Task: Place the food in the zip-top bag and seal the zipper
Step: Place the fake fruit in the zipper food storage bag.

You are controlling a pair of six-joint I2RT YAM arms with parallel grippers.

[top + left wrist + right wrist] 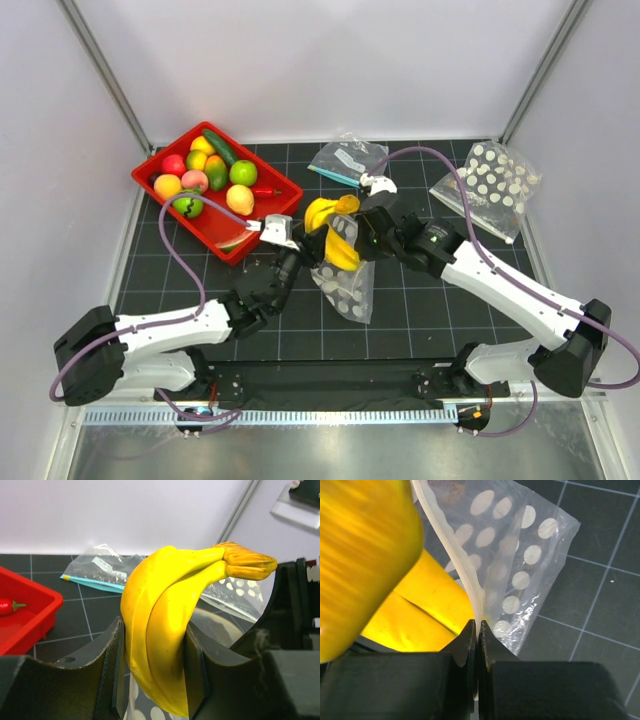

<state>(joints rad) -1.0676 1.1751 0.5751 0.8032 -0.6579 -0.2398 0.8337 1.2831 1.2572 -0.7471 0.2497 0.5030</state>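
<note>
The clear, white-dotted floppy plastic bag (pixel 520 580) sits mid-desk (pixel 300 320), limp and light, so we judge its stiffer zipper rim (pixel 455 565) the best hold; the right claw (pixel 477 630) is pinched tight on that rim. One glossy yellow toy banana bunch (pixel 420 615) rests in its mouth, and the left claw (pixel 156 675) clamps that same bunch (pixel 165 595), which looks hard and likely slippery. The red plastic tray (pixel 170 150) holds more toy fruits and vegetables.
</note>
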